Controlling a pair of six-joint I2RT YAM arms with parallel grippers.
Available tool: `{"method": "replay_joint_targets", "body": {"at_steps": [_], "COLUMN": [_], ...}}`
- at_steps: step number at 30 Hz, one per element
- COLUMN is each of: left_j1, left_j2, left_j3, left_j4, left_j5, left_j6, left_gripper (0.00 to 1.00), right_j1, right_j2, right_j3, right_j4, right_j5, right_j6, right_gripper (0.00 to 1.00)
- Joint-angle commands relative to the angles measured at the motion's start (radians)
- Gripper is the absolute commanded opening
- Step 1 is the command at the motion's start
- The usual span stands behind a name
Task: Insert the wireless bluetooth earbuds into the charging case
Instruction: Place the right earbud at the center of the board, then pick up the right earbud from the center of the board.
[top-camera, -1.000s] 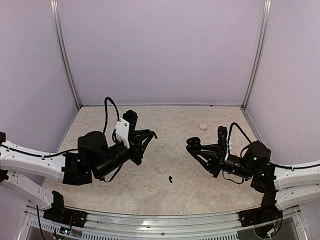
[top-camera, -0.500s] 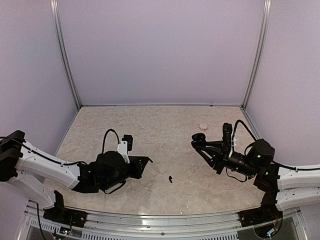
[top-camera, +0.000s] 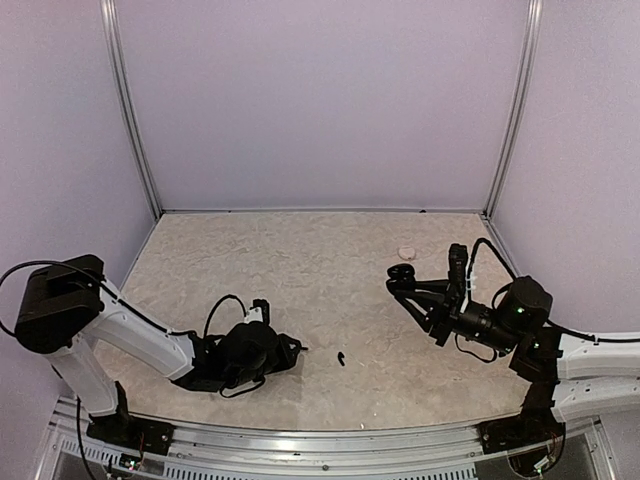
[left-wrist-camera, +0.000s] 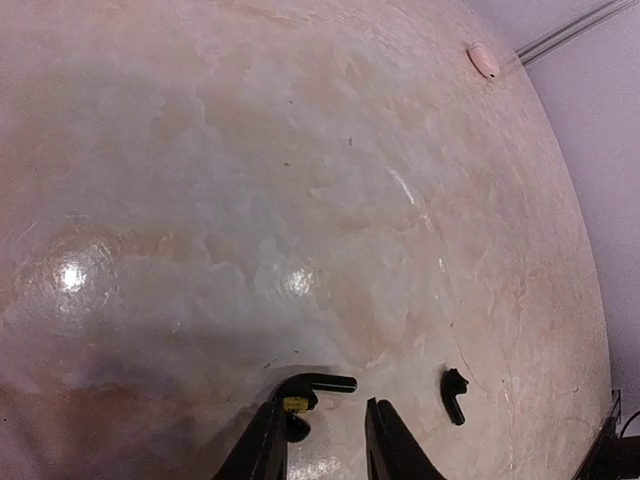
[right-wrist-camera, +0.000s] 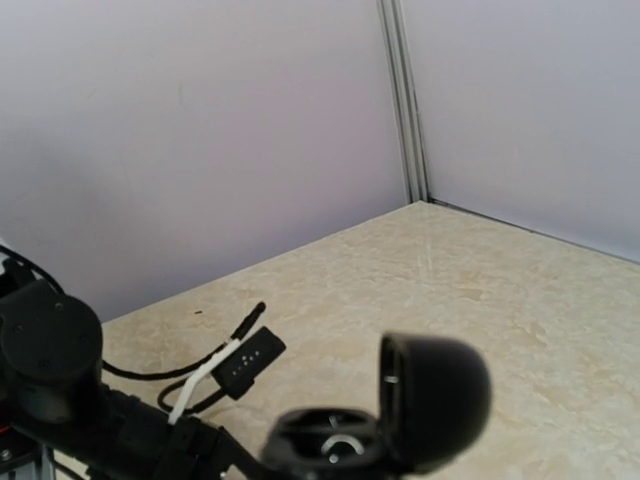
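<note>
A pale marbled table (top-camera: 300, 250) is enclosed by lilac walls. The left jaws are lowered to the table near its front edge and parted by a narrow gap, with nothing clamped between them. A small black piece with a yellow spot (left-wrist-camera: 298, 398) is seen at one finger's tip. One earbud (left-wrist-camera: 455, 394) is laid on the table at 3 o'clock of them, near. The charging case (right-wrist-camera: 400, 420), lid raised, is clamped in the right jaws above the table. A pink round object (top-camera: 406, 253) is found at 12 o'clock of the case.
</note>
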Motion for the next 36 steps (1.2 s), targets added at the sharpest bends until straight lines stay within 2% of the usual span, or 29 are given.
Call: {"method": "replay_joint_targets", "body": {"at_steps": [1,5,8,10,15,18,21,24,28,32,36], "left_j1": [0.006,0.017,0.047,0.103,0.318,0.365,0.366,0.377,0.404,0.451,0.463], "left_j2": [0.015,-0.034,-0.146,-0.232,-0.307,-0.255,-0.192,-0.179,-0.151,-0.099,-0.041], "left_j3": [0.038,0.052,0.045,0.024,-0.004,0.046,0.101,0.080,0.075,0.069,0.100], "left_j4": [-0.069,-0.132,-0.172,-0.148,-0.118,-0.216,-0.348,-0.317,-0.281,-0.226,-0.246], "left_j5": [0.013,0.023,0.033,0.168,0.658,0.862,0.867,0.873,0.907,0.981,1.023], "left_j6": [-0.054,0.048,0.230,0.401,0.671,0.852,1.045,1.181,1.302,1.394,1.450], "left_gripper": [0.39,0.58,0.67,0.69,0.64,0.59,0.53,0.53,0.52,0.47,0.44], "right_j1": [-0.015,-0.020,-0.021,-0.024,-0.030,-0.034,-0.034,-0.036,-0.038,-0.041,-0.048], "right_j2": [-0.024,-0.030,-0.044,-0.054,-0.062,-0.057,-0.054,-0.048,-0.041,-0.032,-0.034], "right_j3": [0.018,0.022,0.022,0.021,0.021,0.024,0.030,0.036,0.043,0.044,0.047], "right_j4": [-0.012,-0.018,-0.031,-0.037,-0.041,-0.040,-0.040,-0.040,-0.040,-0.031,-0.030], "right_j5": [-0.007,-0.015,-0.015,-0.014,-0.022,-0.032,-0.047,-0.060,-0.072,-0.086,-0.096], "right_j6": [-0.013,-0.016,-0.022,-0.029,-0.040,-0.040,-0.043,-0.046,-0.045,-0.048,-0.048], "right_gripper": [0.00,0.00,0.00,0.00,0.00,0.00,0.00,0.00,0.00,0.00,0.00]}}
